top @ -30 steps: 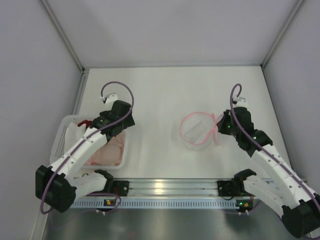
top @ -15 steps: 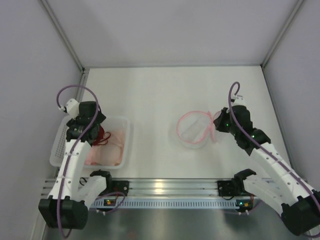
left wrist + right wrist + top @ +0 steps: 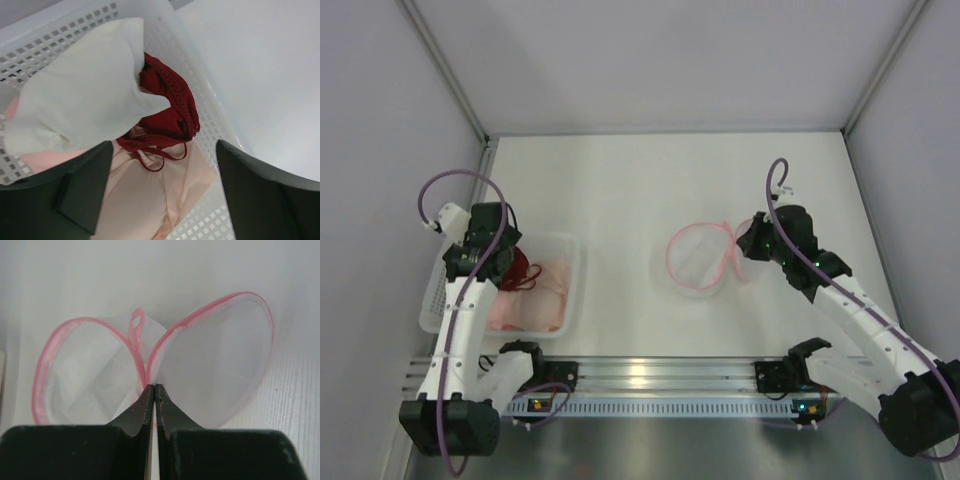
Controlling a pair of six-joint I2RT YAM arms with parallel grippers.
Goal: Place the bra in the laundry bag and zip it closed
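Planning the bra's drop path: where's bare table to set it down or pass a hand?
Bare table between basket and bag, the whole far strip behind both, and the far-right corner. Crowded: the basket, full of clothes under the open left gripper; the bag's right side, where the right gripper pinches its rim.
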